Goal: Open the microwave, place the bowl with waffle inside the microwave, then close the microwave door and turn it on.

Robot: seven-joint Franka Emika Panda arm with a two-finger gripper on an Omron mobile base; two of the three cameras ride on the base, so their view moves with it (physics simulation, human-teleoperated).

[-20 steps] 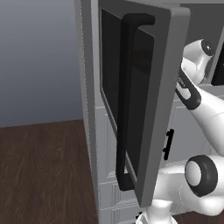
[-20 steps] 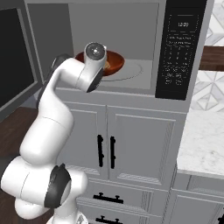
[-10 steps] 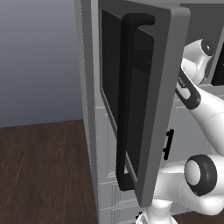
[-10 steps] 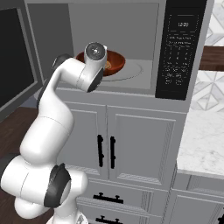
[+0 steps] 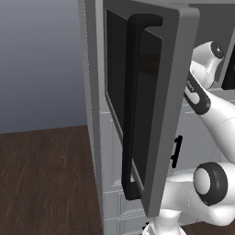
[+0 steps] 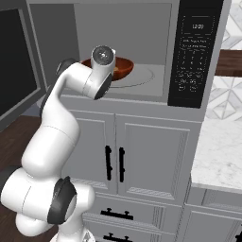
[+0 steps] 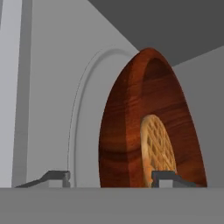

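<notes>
Now arm bent into the microwave (image 6: 142, 52), end effector (image 7: 109, 177) spread astride the bowl (image 7: 131, 131) rim.

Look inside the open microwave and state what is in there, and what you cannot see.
Inside the microwave sits the bowl on the round turntable. A waffle lies in the bowl. In the right base view the arm covers the bowl's left part.

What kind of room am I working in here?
A kitchen, rendered in simulation. A built-in microwave with its door swung open sits above grey panelled cabinets, and a pale marble-look counter runs to the right. A bowl holding a waffle is inside the microwave.
</notes>
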